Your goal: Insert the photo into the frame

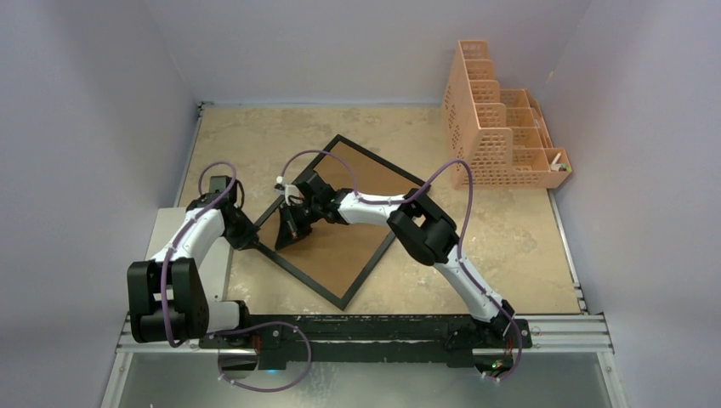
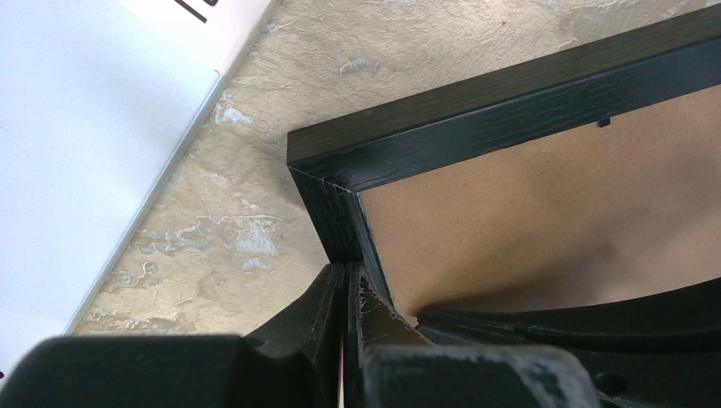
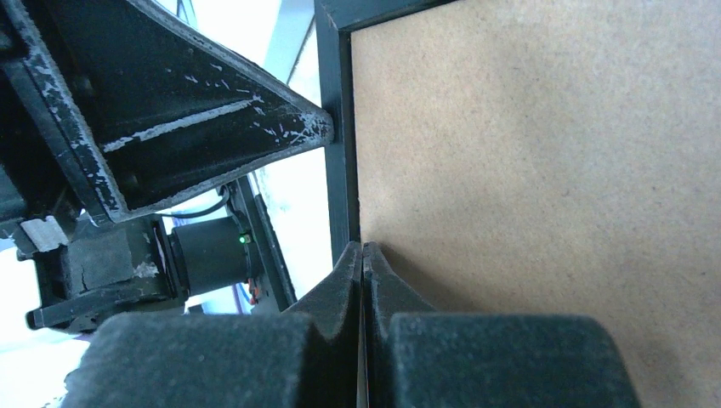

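The black frame [image 1: 299, 278] lies back-up on the table, turned like a diamond, with its brown backing board [image 1: 340, 255] showing. The photo is hidden. My left gripper [image 1: 249, 240] is shut, its tips [image 2: 345, 270] against the frame's rail [image 2: 510, 110] just below a corner, beside the board [image 2: 553, 212]. My right gripper [image 1: 287, 238] is shut, its tips [image 3: 363, 248] at the seam between the rail [image 3: 338, 187] and the board [image 3: 553, 170]. One left finger [image 3: 212, 110] touches the same rail a little farther along.
A peach mesh organizer [image 1: 502, 127] stands at the back right against the wall. A white board lies on the table's left side under the left arm. A metal rail [image 1: 383, 327] runs along the near edge.
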Controlling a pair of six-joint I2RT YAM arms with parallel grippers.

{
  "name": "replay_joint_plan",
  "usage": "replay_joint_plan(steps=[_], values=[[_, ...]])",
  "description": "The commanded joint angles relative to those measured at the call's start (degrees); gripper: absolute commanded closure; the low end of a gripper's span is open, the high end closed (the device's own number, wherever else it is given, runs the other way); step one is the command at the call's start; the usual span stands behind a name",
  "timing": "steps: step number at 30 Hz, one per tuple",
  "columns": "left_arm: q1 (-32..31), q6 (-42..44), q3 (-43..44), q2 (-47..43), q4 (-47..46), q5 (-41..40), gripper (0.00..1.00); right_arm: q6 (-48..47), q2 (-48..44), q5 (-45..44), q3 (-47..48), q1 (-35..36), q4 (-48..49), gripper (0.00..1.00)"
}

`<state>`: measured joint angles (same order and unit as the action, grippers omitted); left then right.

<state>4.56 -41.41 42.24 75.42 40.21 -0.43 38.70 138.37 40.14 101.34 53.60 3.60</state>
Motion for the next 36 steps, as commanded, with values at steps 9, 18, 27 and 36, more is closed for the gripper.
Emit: replay_joint_plan(steps=[9, 18, 27, 36], values=[[0.28, -0.35, -1.11, 2.49, 0.58, -0.54, 1.0, 2.45, -2.67, 5.17, -3.01, 0.37, 12.4, 1.0], [0.28, -0.34, -1.19, 2.53, 0.6, -0.62, 1.0, 2.83, -1.64, 5.68, -2.16, 1.21, 10.83, 1.0], [0.25, -0.34, -1.19, 2.54, 0.58, -0.63, 1.0, 1.14, 0.16, 2.71, -0.85, 1.76, 5.81, 1.0], [0.28, -0.5, -1.27, 2.46, 0.75, -0.8, 1.0, 1.69, 3.71, -3.05, 1.67, 0.76, -3.24, 1.0]])
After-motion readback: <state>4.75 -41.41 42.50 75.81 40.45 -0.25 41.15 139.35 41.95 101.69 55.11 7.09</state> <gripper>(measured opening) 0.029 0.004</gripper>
